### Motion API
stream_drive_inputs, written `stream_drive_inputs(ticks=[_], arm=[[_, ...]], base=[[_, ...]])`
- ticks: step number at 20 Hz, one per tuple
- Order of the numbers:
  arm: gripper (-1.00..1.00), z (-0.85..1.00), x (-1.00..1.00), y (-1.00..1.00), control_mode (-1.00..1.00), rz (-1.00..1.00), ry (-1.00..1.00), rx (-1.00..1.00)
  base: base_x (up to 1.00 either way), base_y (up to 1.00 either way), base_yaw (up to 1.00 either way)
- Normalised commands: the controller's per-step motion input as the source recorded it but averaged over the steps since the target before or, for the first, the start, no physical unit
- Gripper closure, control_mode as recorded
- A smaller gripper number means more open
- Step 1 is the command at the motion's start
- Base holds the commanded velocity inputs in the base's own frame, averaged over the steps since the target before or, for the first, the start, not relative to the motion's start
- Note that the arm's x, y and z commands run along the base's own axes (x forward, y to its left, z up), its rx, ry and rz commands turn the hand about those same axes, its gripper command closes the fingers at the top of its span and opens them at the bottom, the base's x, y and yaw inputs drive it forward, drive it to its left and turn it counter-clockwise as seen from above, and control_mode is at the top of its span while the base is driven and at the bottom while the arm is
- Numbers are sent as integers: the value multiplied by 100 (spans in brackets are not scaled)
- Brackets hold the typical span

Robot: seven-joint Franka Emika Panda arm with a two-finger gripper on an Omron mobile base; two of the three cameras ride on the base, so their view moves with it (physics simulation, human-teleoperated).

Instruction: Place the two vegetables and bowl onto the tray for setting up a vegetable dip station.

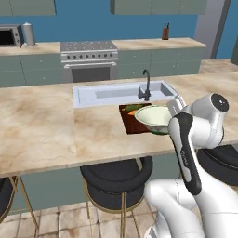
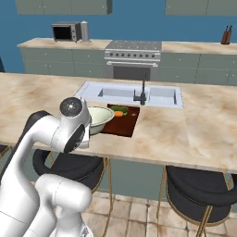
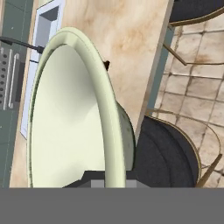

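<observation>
The beige marble-patterned island counter point(image 1: 42, 130) carries a pale grey sink basin point(image 1: 107, 94) with a dark faucet point(image 1: 146, 86). Just in front of the sink lies the flat, dark reddish-brown rectangular tray point(image 1: 128, 122). The round, pale greenish-white ceramic bowl point(image 1: 153, 117) is held up in the air on the robot's side of the tray, not yet over it. The gripper point(image 3: 111, 177) is clamped on the bowl's rim. A small orange carrot piece point(image 2: 119, 112) and a small dark green cucumber piece point(image 2: 118, 109) lie on the tray beyond the bowl.

Blue wall point(image 1: 93, 23), marble counter point(image 1: 42, 130), black stools point(image 1: 116, 179).
</observation>
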Motion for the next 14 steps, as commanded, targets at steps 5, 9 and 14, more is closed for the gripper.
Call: stream_drive_inputs(ticks=[5,9,14], arm=[[100,0,0,0,100,0,0,0],[100,0,0,0,100,0,0,0],[100,0,0,0,100,0,0,0]], base=[[55,-1,-12],[48,0,-10],[36,0,-7]])
